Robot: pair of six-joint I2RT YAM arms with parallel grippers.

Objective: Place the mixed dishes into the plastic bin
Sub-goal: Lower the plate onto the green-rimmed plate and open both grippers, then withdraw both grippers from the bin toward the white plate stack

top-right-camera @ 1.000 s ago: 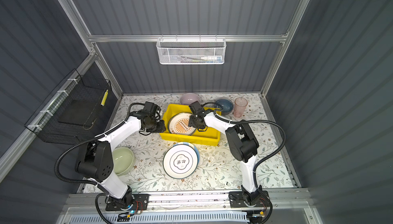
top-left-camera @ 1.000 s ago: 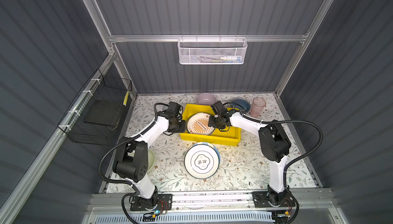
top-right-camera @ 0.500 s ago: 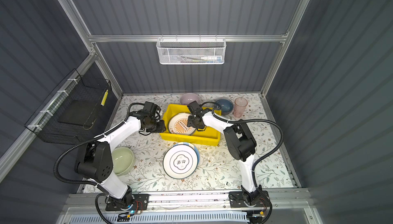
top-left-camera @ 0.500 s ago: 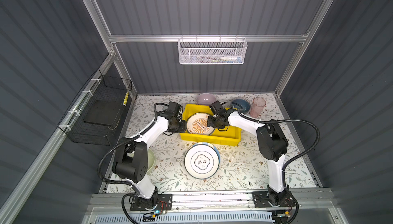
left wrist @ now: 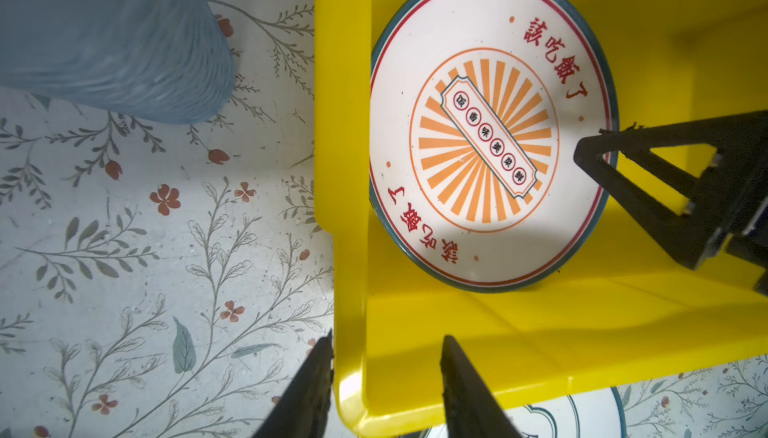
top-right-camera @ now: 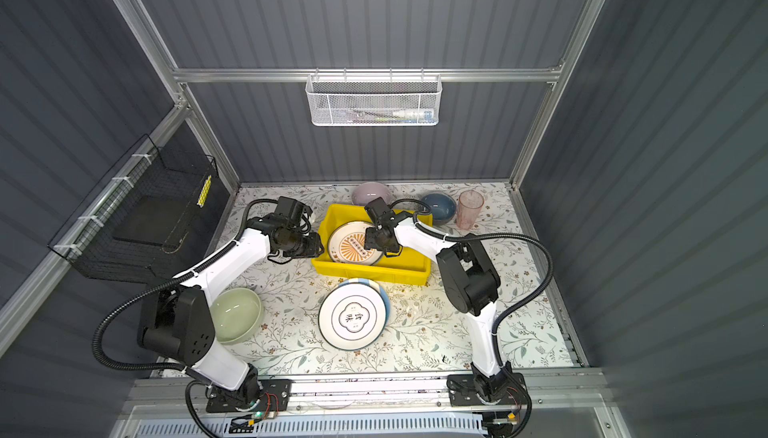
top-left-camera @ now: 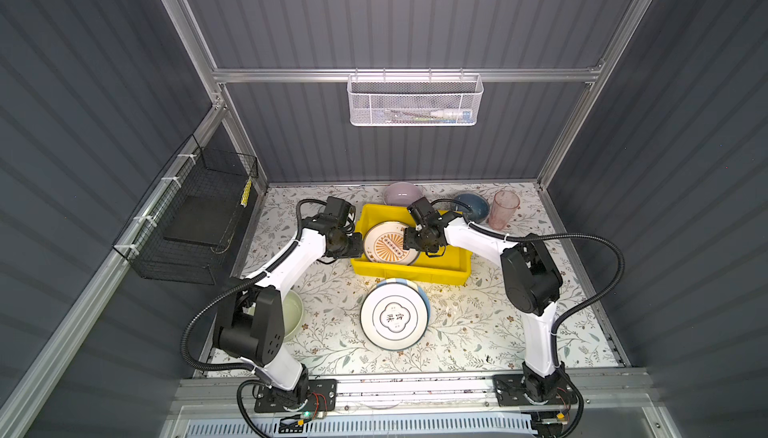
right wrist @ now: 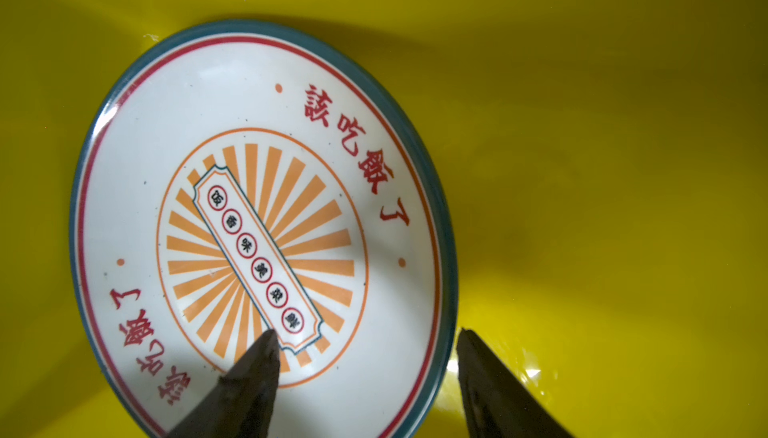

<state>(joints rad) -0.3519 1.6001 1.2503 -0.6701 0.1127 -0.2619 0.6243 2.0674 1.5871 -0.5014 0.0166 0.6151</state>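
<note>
In a top view the yellow bin (top-left-camera: 440, 272) sits toward the back middle of the worktop (top-left-camera: 478, 323). The sunburst plate (top-left-camera: 388, 244) is inside it, at its left end. The right hand (top-left-camera: 409, 240) is at the plate's right edge and the left hand (top-left-camera: 357, 246) at the bin's left wall. Outside the bin are a lettered plate (top-left-camera: 394, 317) on a blue plate (top-left-camera: 422, 290) just in front of it and a green bowl (top-left-camera: 293, 315) toward the front left corner. A lilac bowl (top-left-camera: 401, 194), a dark blue bowl (top-left-camera: 473, 205) and a pink tumbler (top-left-camera: 503, 207) stand along the back edge.

In the left wrist view the left hand (left wrist: 386, 340) has its fingers apart around the bin's wall (left wrist: 340, 124), one outside and one inside, not squeezing it. A blue tumbler (left wrist: 112, 36) stands on the worktop near that wall.

In the right wrist view the right hand (right wrist: 363, 336) also has its fingers apart. One is over the plate's face (right wrist: 257, 165) and one is beyond its rim, so the plate is not gripped. Whether the plate lies flat or leans on the wall I cannot tell.

The step in hand looks like letting go of this first plate. The next move calls for lifting the right hand straight clear so it does not catch the rim, then reaching for another dish. The stacked plates will need a finger slipped under an edge.
</note>
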